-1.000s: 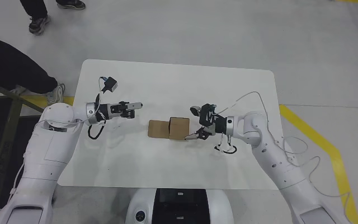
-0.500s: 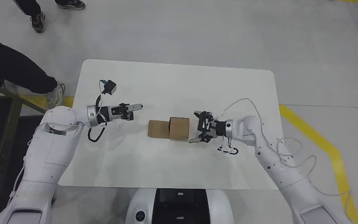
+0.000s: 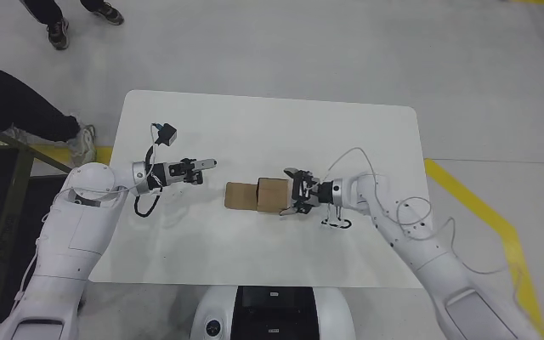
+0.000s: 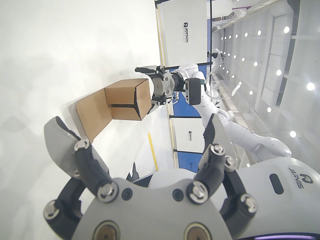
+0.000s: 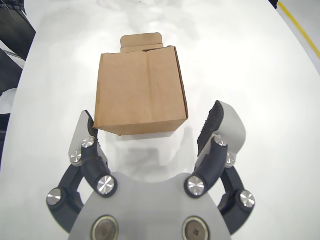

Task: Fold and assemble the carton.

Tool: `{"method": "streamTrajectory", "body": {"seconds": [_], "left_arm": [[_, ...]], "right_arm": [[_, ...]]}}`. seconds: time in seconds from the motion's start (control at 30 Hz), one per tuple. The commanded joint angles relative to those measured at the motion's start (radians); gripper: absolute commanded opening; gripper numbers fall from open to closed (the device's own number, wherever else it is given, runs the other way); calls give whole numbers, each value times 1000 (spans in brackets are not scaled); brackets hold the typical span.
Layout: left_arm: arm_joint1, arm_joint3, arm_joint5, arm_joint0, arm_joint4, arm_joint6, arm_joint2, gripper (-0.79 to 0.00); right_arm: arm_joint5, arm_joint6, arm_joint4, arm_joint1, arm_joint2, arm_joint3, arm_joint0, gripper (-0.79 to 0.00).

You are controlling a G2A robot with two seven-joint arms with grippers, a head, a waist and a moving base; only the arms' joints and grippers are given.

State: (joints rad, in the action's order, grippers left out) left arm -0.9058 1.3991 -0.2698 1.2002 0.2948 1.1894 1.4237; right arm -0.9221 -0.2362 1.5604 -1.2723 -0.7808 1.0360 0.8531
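Observation:
A small brown carton (image 3: 270,195) lies on its side mid-table, its body squared up and one long flap (image 3: 239,195) spread flat toward my left arm. My right gripper (image 3: 290,192) is open at the carton's closed end, one finger touching a lower corner (image 5: 93,126) of the carton (image 5: 140,88). My left gripper (image 3: 209,161) is open and holds nothing, a short way from the flap. From the left wrist, the carton (image 4: 125,99) shows two folded inner flaps, with the right gripper (image 4: 146,91) behind it.
The white table (image 3: 357,136) has bare surface all around the carton. A small black camera unit on a cable (image 3: 167,132) stands off the left arm. A person's legs and shoes (image 3: 59,34) are on the floor beyond the table's far-left corner.
My right gripper has slid left toward the carton, from a small gap to its closed end. The left arm has barely moved.

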Motion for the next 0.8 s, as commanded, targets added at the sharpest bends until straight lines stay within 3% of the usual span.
{"method": "streamTrajectory", "body": {"seconds": [0.0,0.23,0.27,0.33,0.37,0.77], "left_arm": [[0,0,0,0,0,0,0,0],[0,0,0,0,0,0,0,0],[0,0,0,0,0,0,0,0],[0,0,0,0,0,0,0,0],[0,0,0,0,0,0,0,0],[0,0,0,0,0,0,0,0]], "right_arm": [[1,-28,9,-8,20,-29,-18,0],[14,-113,35,-33,72,-102,-60,-6],[13,-124,39,-35,78,-111,-65,-175],[10,-146,48,-39,88,-125,-73,-348],[11,-156,52,-41,91,-132,-77,-397],[5,-238,54,-45,99,-165,-92,-434]]}}
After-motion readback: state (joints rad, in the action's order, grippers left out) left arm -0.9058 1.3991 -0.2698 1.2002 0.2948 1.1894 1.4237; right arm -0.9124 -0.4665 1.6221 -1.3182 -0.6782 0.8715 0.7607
